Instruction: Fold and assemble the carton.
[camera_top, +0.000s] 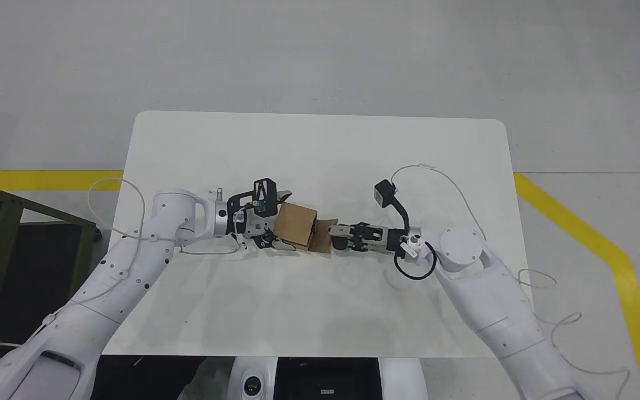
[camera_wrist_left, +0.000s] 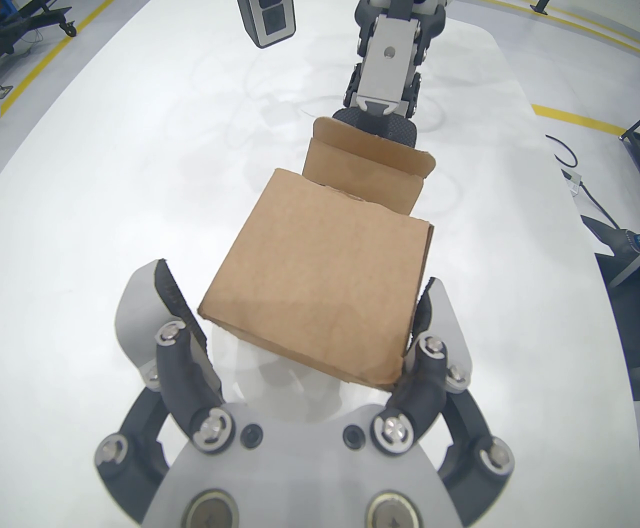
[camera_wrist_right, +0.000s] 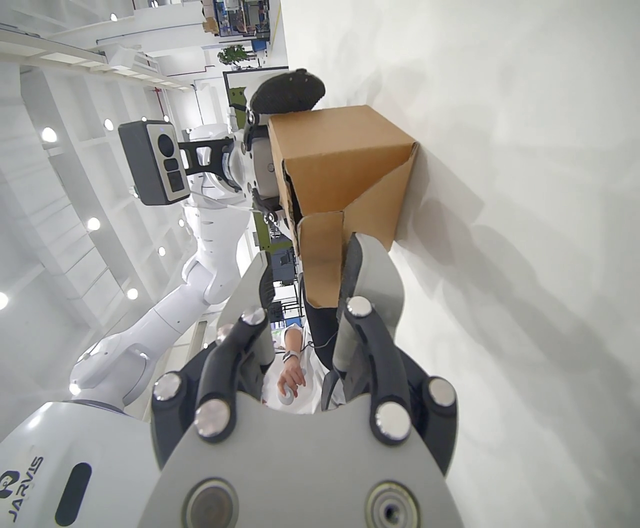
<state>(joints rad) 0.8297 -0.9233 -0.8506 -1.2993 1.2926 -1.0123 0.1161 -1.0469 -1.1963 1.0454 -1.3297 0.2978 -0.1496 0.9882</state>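
A brown carton (camera_top: 297, 225) is held on its side above the white table (camera_top: 320, 140), midway between my two arms. My left gripper (camera_top: 264, 228) holds its closed end; in the left wrist view the fingers (camera_wrist_left: 172, 300) press both sides of the carton (camera_wrist_left: 320, 270). At the other end one flap (camera_wrist_left: 370, 150) sticks out, with my right gripper (camera_top: 336, 238) against it. In the right wrist view that flap (camera_wrist_right: 322, 260) sits between the parted fingers of the right gripper (camera_wrist_right: 310, 267), touching the finger nearer the table (camera_wrist_right: 362, 270). A diagonal inner flap (camera_wrist_right: 377, 210) slants inward.
A thin white cable (camera_top: 425, 170) loops over the table behind the right arm. The far half of the table and the strip near its front edge (camera_top: 300, 352) are bare. Yellow floor tape (camera_top: 570, 215) runs beside the table.
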